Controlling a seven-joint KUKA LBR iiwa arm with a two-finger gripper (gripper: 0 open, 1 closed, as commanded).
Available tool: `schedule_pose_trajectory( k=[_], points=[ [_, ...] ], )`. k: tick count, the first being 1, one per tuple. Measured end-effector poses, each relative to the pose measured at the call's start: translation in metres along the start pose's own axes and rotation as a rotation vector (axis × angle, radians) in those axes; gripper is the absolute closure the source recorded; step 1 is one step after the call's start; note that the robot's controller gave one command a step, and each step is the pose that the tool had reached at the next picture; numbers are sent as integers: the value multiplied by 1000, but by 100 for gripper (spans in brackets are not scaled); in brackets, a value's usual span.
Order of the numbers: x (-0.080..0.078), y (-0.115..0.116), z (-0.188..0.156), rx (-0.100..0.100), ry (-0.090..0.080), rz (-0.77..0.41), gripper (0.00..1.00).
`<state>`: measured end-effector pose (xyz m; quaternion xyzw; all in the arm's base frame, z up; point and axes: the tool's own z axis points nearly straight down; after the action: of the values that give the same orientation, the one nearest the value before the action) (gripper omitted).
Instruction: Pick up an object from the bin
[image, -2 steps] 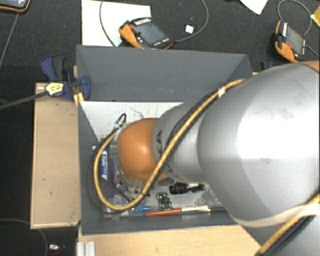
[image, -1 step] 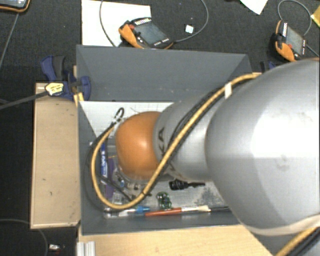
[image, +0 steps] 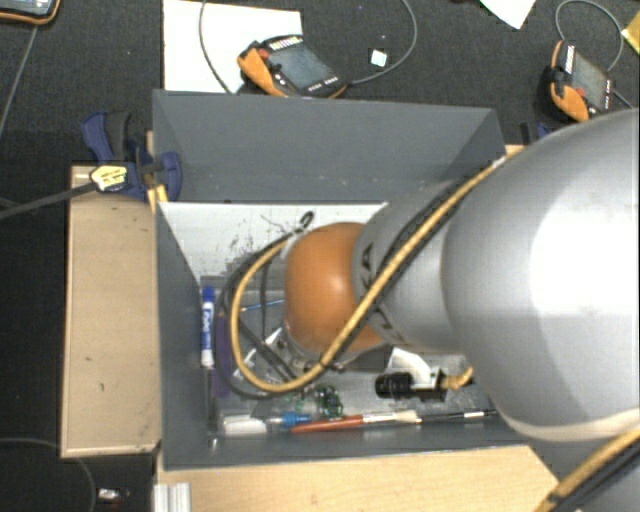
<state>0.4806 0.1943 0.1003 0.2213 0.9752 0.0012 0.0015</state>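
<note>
**Arm low in the bin, gripper hidden under its orange cover**

The arm (image: 520, 300) reaches in from the right and hangs low over the left-middle of the bin (image: 180, 340) floor. The round orange cover (image: 325, 290) on its wrist and a looping yellow-and-black cable (image: 240, 330) sit over the gripper (image: 274, 354), of which only some metal parts show below the cover's left edge. Whether the gripper is apart, together or clamped on anything cannot be told, and no thing can be seen held in it.

The spot beneath the gripper is mostly covered, so which thing it is over cannot be told. Nearest to it on the left, a blue marker (image: 207, 325) lies lengthwise along the left wall. Just in front of the gripper is a small green piece (image: 326, 402). Along the front wall lie a white stick (image: 245, 426), a red pen (image: 335, 423) and, further right, a grey pen (image: 458, 414), roughly in one line. To the right, beneath the arm, a black cylinder (image: 398, 384) lies beside a white scrap (image: 410, 361).
</note>
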Motion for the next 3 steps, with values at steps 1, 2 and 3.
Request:
schedule_pose_trajectory(
  k=[1, 2, 3],
  points=[
    [-34, 38, 28, -5, -4, -397, 0],
    [-60, 33, 30, -4, -4, -247, 100],
    [-60, 33, 30, -5, -4, -246, 100]
  ],
)
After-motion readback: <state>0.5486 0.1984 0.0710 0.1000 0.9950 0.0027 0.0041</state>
